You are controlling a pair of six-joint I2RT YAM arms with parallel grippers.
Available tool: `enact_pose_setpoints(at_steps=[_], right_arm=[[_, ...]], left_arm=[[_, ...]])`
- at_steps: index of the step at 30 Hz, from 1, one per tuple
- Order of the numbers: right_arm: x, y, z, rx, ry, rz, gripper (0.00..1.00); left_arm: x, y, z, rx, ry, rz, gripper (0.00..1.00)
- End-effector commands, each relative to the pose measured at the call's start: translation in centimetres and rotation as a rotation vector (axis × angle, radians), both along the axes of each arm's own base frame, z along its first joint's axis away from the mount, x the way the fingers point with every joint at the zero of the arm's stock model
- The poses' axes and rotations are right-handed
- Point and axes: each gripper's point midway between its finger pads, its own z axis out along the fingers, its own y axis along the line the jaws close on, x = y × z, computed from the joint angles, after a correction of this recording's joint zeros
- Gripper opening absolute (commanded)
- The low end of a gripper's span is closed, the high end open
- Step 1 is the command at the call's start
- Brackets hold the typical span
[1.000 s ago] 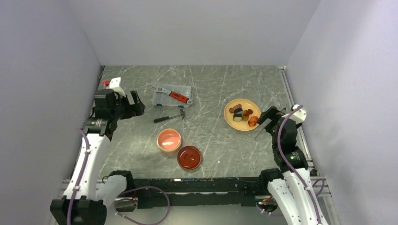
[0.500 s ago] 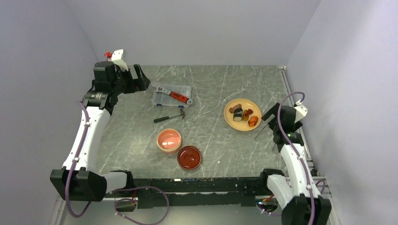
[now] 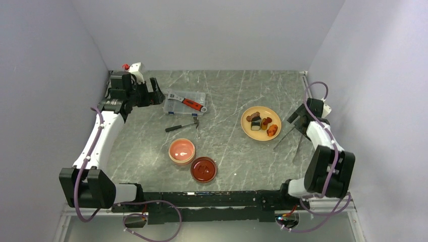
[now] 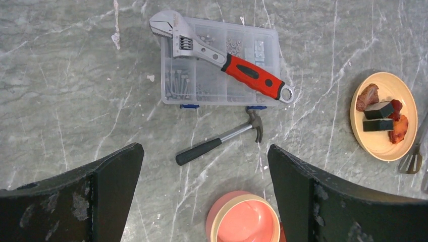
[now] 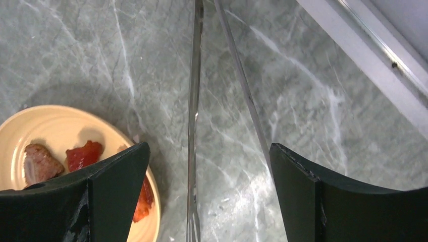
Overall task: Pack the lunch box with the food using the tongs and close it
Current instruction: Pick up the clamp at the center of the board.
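Grey-veined stone, smooth and matt, makes up the counter [image 3: 227,96] that carries everything. Both my jaws gape wide and hold nothing. My left gripper [image 4: 204,151] hangs over the far left corner. My right gripper [image 5: 209,148] hangs over the slim steel tongs [image 5: 194,126], a narrow V lying by the right edge, just beside the flat yellow plate [image 3: 252,133] of lumpy food [image 3: 262,122]. The round pink tub [image 3: 181,150] sits open near the front edge, its glossy dark red lid [image 3: 204,169] just beside it.

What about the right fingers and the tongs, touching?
Not touching. In the right wrist view the tongs lie between the open fingers, but one arm slips behind a finger edge.
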Motion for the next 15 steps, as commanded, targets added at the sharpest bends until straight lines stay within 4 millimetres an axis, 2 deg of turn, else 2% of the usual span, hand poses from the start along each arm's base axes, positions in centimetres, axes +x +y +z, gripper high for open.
enact_pose_setpoints(at_steps=[1, 6, 9, 15], right_arm=[[1.7, -1.2, -0.4, -0.051, 0.082, 0.071, 0.93], [1.7, -2.1, -2.3, -0.076, 0.183, 0.079, 0.86], [2.3, -1.9, -3.0, -0.056, 0.185, 0.097, 0.84], [2.9, -1.2, -5.2, -0.001, 0.225, 0.119, 0.71]], left_arm=[[0.4, -0.5, 1.9, -0.003, -0.051, -0.042, 0.99], [0.4, -0.9, 1.4, -0.017, -0.025, -0.060, 1.00], [0.5, -1.0, 1.2, -0.018, -0.015, -0.063, 1.00], [0.5, -1.2, 1.0, -0.028, -0.005, -0.072, 1.00]])
